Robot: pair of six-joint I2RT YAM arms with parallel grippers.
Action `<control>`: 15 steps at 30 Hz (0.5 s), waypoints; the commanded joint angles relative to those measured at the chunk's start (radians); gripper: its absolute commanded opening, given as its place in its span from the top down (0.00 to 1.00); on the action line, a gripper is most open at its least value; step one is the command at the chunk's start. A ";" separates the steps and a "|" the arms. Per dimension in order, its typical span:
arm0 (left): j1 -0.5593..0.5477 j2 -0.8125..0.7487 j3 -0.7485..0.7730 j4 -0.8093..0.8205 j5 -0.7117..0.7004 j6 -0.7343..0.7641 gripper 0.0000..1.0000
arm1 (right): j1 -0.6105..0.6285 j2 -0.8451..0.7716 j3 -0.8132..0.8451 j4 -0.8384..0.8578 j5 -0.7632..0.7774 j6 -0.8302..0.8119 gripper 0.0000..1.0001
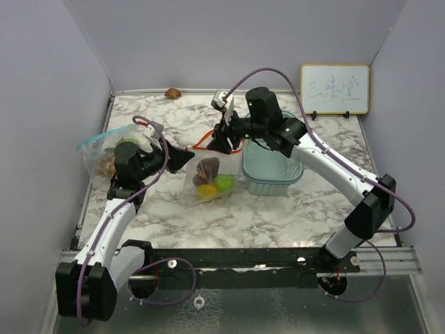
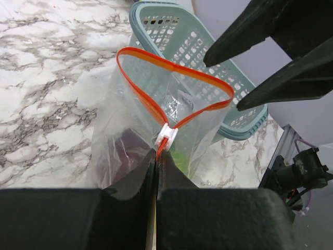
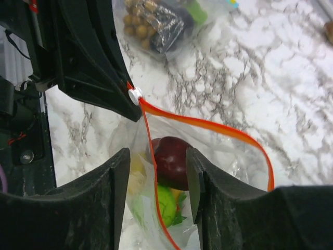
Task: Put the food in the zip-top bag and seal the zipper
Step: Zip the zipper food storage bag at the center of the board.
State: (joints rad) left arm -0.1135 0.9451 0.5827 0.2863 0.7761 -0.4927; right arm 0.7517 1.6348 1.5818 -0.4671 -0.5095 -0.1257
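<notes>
Food [image 1: 212, 179] (dark red-brown, green and yellow pieces) sits inside the zip-top bag [image 2: 112, 135], at 9 o'clock from the teal basket [image 1: 272, 170]. Left gripper [image 2: 157, 159] is pinched on the orange zipper [image 2: 171, 66] just behind the white slider [image 2: 167, 136]. Right gripper [image 3: 157, 156] is spread, straddling one side of the rim. Best now: hold the left pinch firm, nip the track close to the slider, then draw straight along it so the mouth shuts without bunching.

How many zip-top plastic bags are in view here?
2. The clear orange-zippered plastic bag stands at centre, beside the teal mesh basket; the clear blue-zippered plastic bag lies at far left. None seem hidden.
</notes>
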 commanded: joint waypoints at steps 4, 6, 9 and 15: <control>-0.013 -0.012 0.069 -0.024 0.046 0.044 1.00 | 0.005 0.066 0.085 0.120 -0.240 -0.069 0.47; -0.022 -0.016 0.071 -0.027 0.056 0.049 1.00 | 0.005 0.085 0.061 0.198 -0.310 -0.064 0.47; -0.027 -0.023 0.076 -0.035 0.066 0.055 1.00 | 0.005 0.121 0.037 0.281 -0.384 -0.073 0.48; -0.034 -0.039 0.087 -0.073 0.070 0.076 1.00 | 0.005 0.173 0.059 0.327 -0.461 -0.052 0.58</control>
State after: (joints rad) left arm -0.1402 0.9356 0.6327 0.2302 0.8082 -0.4477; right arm 0.7517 1.7855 1.6299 -0.2344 -0.8467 -0.1799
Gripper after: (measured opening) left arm 0.014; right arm 0.470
